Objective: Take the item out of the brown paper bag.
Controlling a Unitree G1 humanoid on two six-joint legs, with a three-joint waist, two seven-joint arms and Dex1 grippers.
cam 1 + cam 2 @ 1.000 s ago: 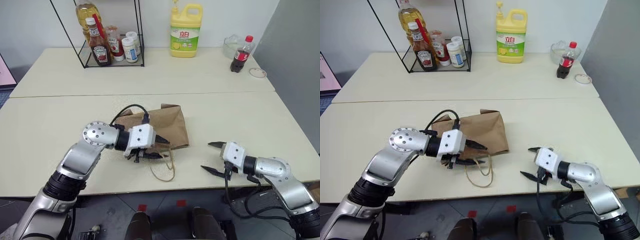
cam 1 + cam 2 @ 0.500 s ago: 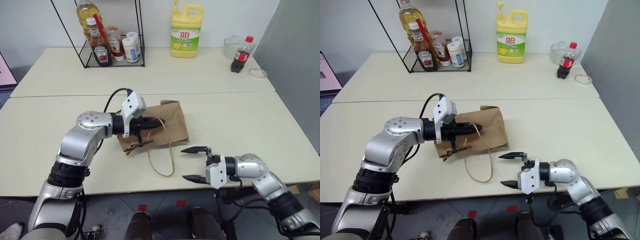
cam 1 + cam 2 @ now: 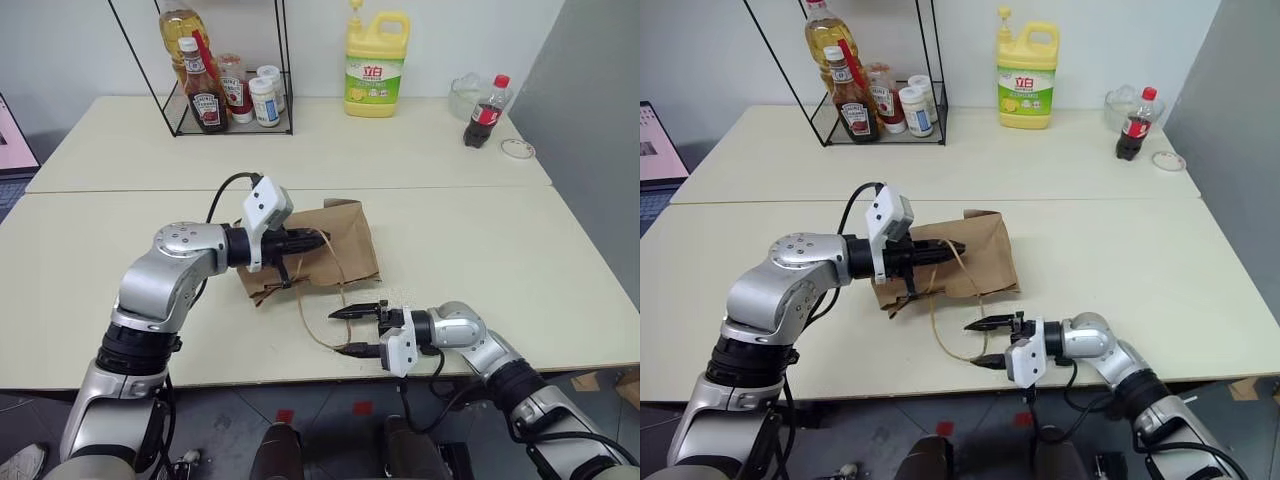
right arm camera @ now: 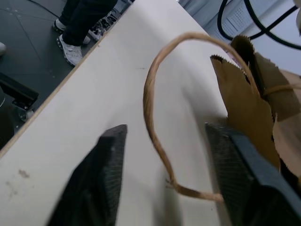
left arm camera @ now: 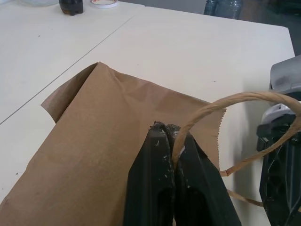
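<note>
The brown paper bag [image 3: 350, 245] lies flat on the near table, its mouth facing the front edge. My left gripper [image 3: 320, 238] hovers over the bag, shut on one tan loop handle [image 5: 225, 101], which is pinched between its fingers [image 5: 155, 155]. The other handle [image 4: 150, 94] droops in a loop onto the table. My right gripper [image 3: 348, 331] reaches in from the right near the table's front edge, open, one finger on each side of that loose loop without touching it. The item is hidden.
On the far table stand a wire rack of sauce bottles [image 3: 215, 85], a yellow detergent jug [image 3: 373, 62], a cola bottle [image 3: 482, 110] and a tape ring [image 3: 516, 149]. The table's front edge [image 3: 300, 372] runs just under my right gripper.
My left gripper rolled, rose a little and shut on the handle. My right gripper swept left along the front edge to the loose loop, and its fingers narrowed.
</note>
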